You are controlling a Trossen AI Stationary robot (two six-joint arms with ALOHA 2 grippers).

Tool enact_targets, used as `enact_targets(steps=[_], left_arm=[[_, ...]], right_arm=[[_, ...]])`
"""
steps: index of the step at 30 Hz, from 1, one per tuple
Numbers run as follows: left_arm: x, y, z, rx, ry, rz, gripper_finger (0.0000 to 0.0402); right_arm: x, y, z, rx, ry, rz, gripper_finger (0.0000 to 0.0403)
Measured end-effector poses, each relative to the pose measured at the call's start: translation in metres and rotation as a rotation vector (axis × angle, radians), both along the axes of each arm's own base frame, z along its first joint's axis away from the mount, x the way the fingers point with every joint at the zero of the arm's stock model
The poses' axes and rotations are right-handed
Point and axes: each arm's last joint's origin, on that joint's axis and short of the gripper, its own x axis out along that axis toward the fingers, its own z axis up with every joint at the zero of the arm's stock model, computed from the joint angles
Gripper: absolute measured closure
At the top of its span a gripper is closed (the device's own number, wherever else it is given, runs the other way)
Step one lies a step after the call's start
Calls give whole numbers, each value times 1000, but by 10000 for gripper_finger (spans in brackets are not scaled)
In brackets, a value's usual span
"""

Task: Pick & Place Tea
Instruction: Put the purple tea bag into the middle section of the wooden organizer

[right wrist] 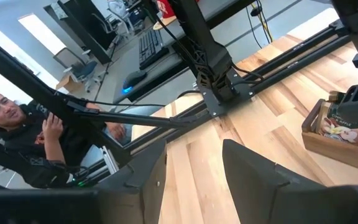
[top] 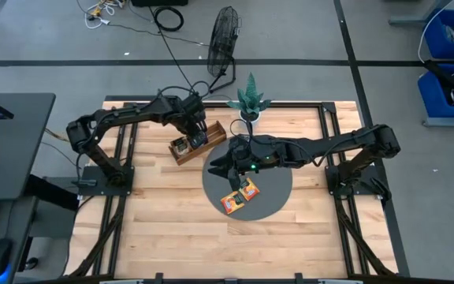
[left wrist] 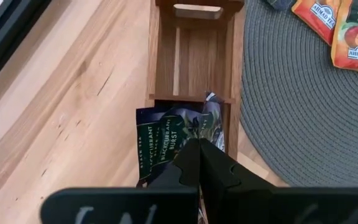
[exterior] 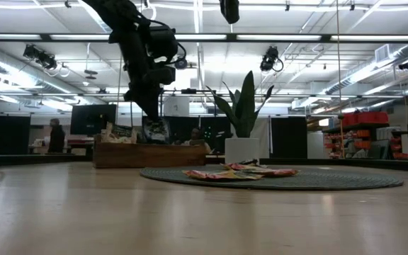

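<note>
Left end effector [left wrist: 199, 163] closed on dark tea sachet [left wrist: 166, 140], over wooden tray [left wrist: 194, 59]. Right end effector [top: 225, 169] open, empty, above grey mat [top: 278, 193] with orange sachets [top: 240, 196].

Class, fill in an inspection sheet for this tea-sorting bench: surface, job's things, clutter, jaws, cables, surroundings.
Surface: wooden table with round grey mat.
Job's things: orange tea sachets on the mat; dark sachets in the wooden tray.
Clutter: potted plant.
Jaws: left gripper shut over the tray's dark sachets; right gripper open, holding nothing, above the mat.
Cables: loose on the floor.
Surroundings: fan, blue bins, a seated person.
</note>
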Motion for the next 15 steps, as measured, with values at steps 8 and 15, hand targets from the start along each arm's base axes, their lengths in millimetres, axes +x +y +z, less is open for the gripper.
enact_targets(steps=[8, 15], left_arm=[[0, 0, 0, 3, 2, 8, 400], [1, 1, -3, -3, 12, 13, 400]], right_arm=[[0, -1, 0, 0, 3, -3, 238], [0, -1, -1, -1, 8, -3, 238]])
